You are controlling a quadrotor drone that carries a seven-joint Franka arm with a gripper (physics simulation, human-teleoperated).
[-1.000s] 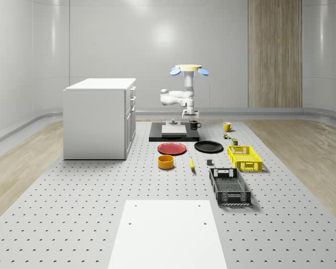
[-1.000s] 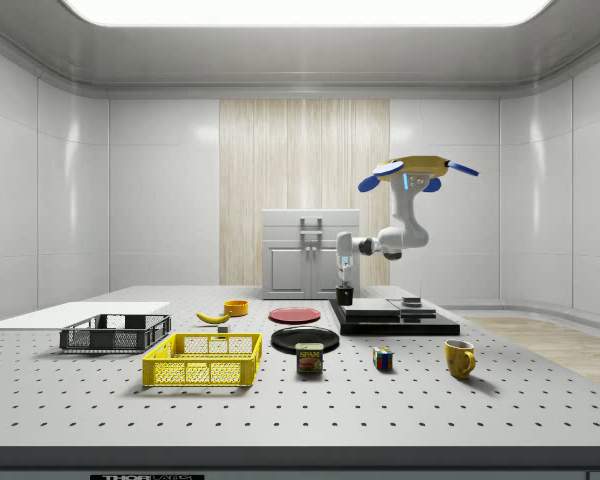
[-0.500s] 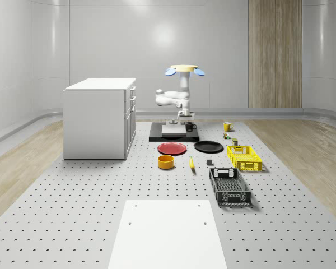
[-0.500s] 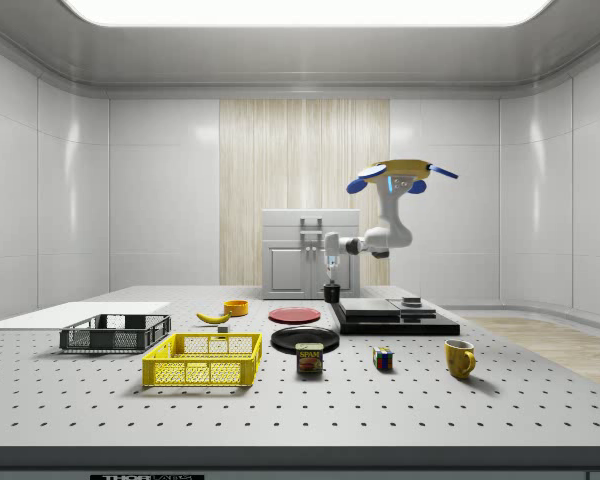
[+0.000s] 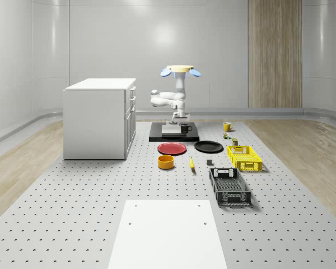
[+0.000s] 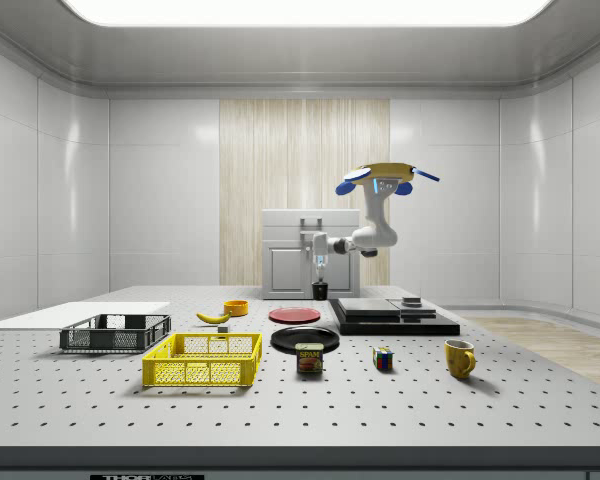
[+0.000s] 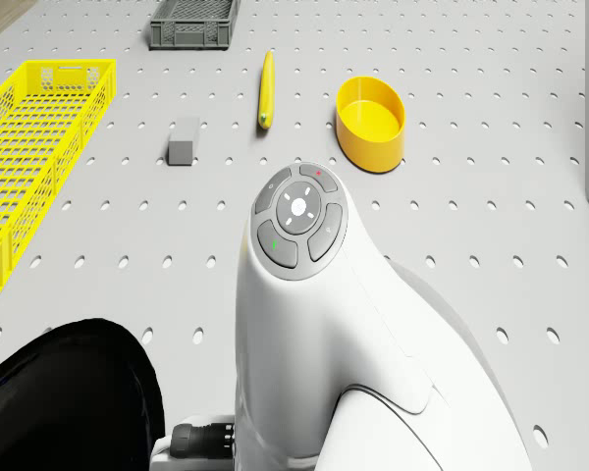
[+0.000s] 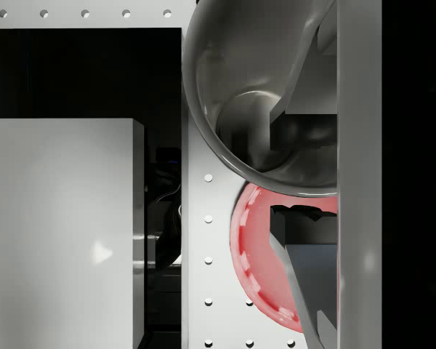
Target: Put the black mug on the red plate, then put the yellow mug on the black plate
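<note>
The drone [image 6: 378, 177] had drifted from over the black slab [image 5: 174, 136] toward the red plate [image 5: 172, 148], the gripper [image 6: 320, 281] clamped on the black mug [image 6: 320, 291], held aloft, not yet above the plate. The yellow mug [image 6: 460, 358] waited near the desk's edge.

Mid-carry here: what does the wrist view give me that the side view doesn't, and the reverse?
Wrist view only: inside the black mug, with a finger on its rim, and the red plate off to one side.

Side view only: the drone hovering above the table, the black plate, the yellow mug, and the mug hanging clear above the table.

Both: the gripper shut on the black mug, with the red plate close by.
</note>
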